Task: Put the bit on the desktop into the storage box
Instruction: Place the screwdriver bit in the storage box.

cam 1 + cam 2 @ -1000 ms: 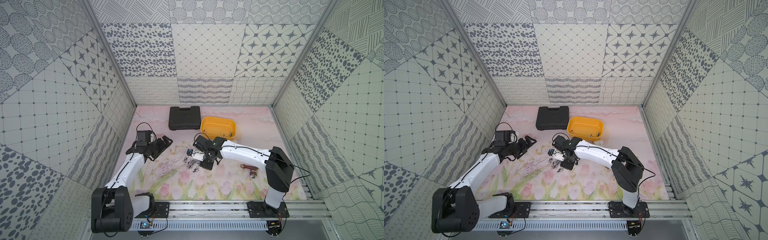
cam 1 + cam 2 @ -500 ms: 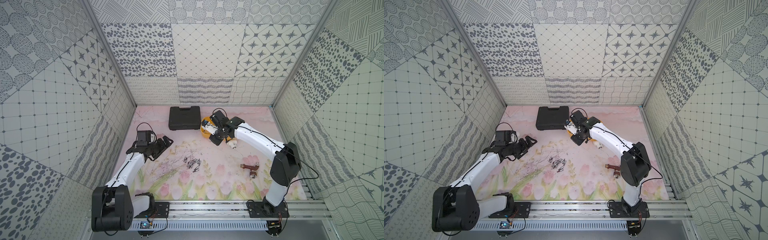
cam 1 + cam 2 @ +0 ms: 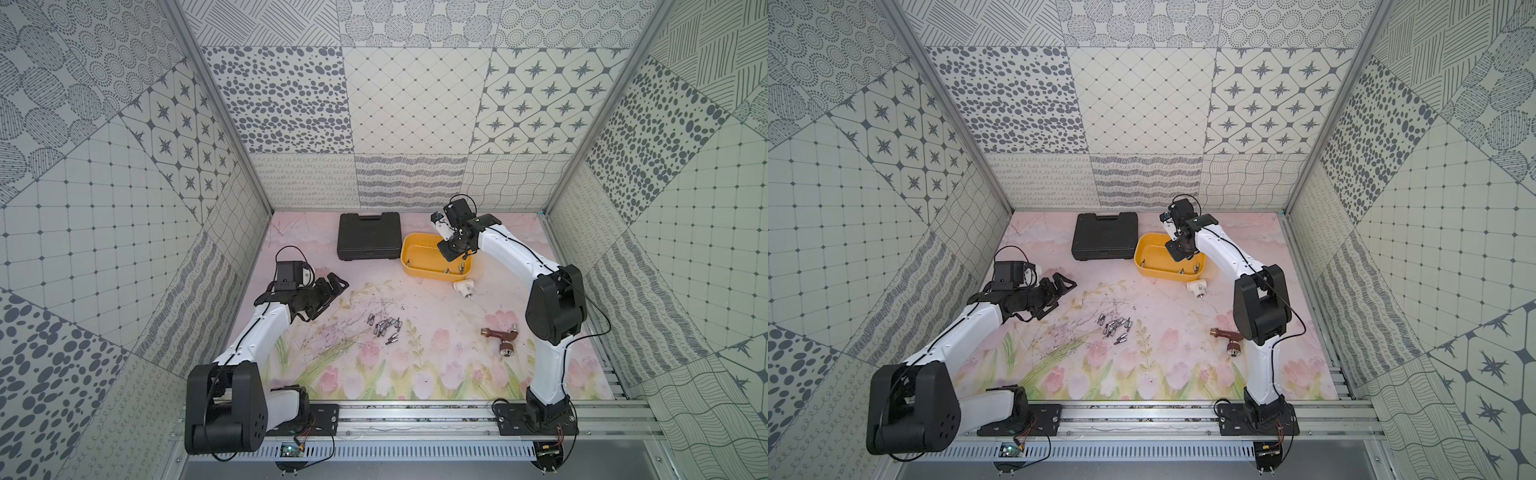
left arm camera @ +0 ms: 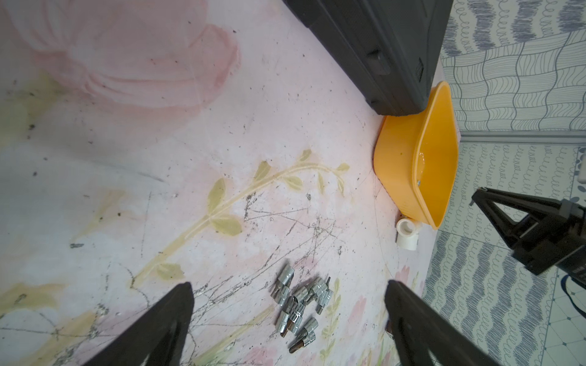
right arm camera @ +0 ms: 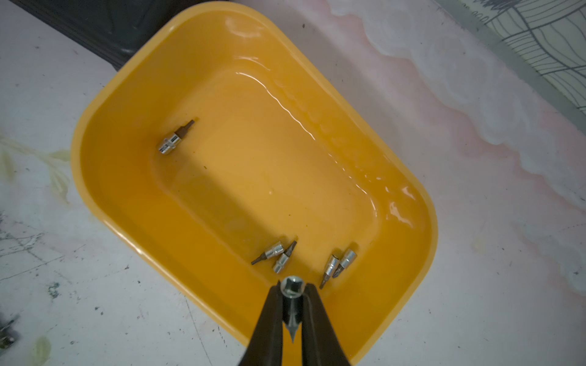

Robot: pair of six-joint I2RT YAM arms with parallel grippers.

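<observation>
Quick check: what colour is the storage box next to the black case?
Plain yellow-orange; the storage box shows best in the right wrist view.

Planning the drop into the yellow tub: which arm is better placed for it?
Right. The right gripper is shut on a bit over the yellow tub; the left gripper is open, empty and away from the tub.
</observation>
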